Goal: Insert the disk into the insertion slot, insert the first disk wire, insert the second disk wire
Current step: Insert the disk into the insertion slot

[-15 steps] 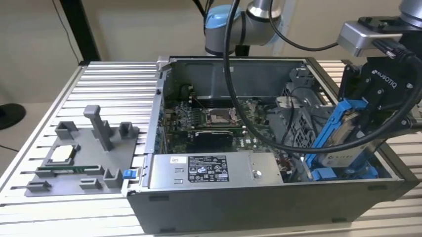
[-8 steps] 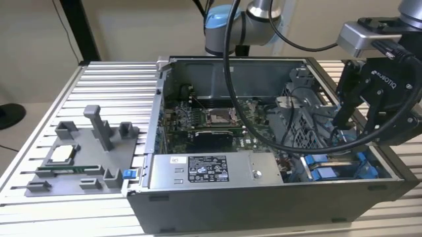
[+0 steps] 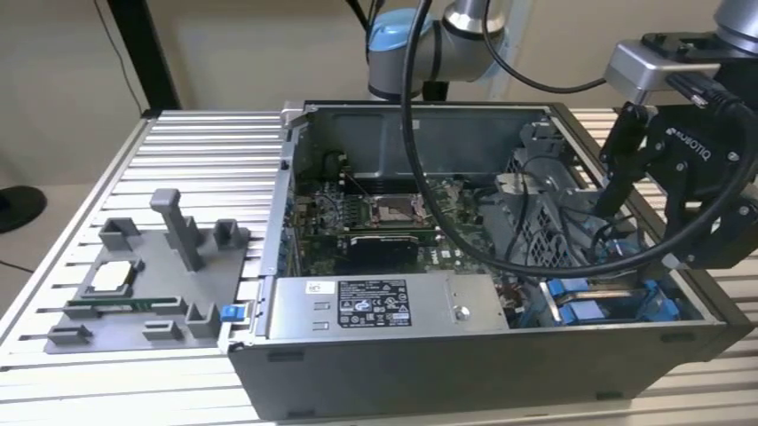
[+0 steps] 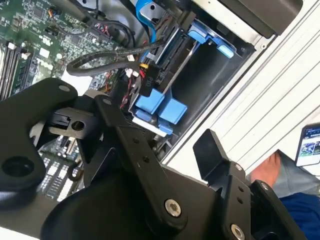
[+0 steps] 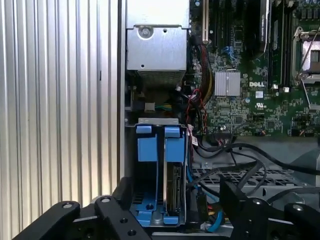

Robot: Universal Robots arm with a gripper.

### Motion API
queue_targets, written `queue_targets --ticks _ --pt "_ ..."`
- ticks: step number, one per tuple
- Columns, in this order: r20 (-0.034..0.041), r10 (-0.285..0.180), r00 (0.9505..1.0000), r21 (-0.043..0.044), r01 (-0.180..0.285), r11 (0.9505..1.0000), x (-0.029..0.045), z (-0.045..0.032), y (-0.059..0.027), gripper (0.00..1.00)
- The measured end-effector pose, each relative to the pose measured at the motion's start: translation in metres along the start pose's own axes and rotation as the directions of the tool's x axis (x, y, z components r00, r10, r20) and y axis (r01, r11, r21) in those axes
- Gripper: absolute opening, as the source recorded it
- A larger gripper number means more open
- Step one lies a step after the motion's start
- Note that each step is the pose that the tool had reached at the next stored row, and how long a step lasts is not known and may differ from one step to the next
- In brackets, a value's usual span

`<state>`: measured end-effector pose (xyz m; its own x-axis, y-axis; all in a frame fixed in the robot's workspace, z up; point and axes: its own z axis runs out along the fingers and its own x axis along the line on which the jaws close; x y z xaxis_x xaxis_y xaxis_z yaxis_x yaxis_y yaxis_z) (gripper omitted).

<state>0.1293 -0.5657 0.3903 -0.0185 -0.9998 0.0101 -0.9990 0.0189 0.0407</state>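
- The disk (image 5: 175, 181) stands on edge in the insertion slot (image 3: 610, 303), at the computer case's (image 3: 474, 368) near corner on the exterior view's right.
- The claw (image 4: 155, 119) hangs just above, fingers apart — empty.
- Likely step: the wires; a black connector (image 4: 148, 82) looks plugged in.
- Seating a plug calls for square alignment — the space is tight.

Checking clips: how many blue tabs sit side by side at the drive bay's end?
2, at one end of the insertion slot: one tab by the case wall, the other tab toward the motherboard. More may be hidden.
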Motion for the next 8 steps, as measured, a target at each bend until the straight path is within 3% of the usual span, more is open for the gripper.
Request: queue_targets --ticks 4,8 --pt "-0.0001 0.000 1.0000 0.0001 0.000 1.0000 -0.0093 -0.0002 -0.0022 1.00" --pt "-0.0002 0.000 1.0000 -0.0001 0.000 1.0000 -0.0099 -0.0006 -0.0104 1.00"
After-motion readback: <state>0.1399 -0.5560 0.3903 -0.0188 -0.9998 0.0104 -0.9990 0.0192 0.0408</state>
